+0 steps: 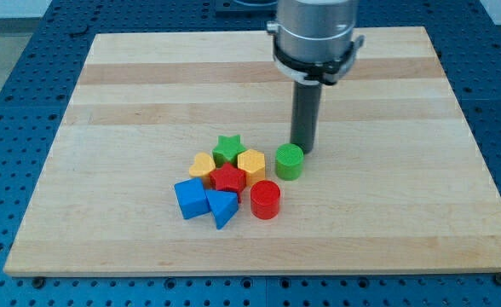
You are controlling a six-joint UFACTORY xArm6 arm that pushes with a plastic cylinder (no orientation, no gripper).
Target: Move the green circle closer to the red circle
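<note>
The wooden tabletop (387,213) is seen carrying a cluster of blocks. My tip (302,150) is placed at one o'clock of the green circle (289,161), seemingly touching it. The red circle (265,199) lies at seven o'clock, close by. No fingers are fitted.

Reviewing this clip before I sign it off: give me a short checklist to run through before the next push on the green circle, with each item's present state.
1. My tip is on the board: ok, it stands just above and right of the green circle.
2. Tip touches the green circle: cannot tell; they look very close.
3. Red circle is in view: ok, below and left of the green one.
4. Path between the two circles is free: ok, bare wood lies between them.
5. Neighbours clear of the push: not ok, the yellow hexagon sits close on the green circle's left.
</note>
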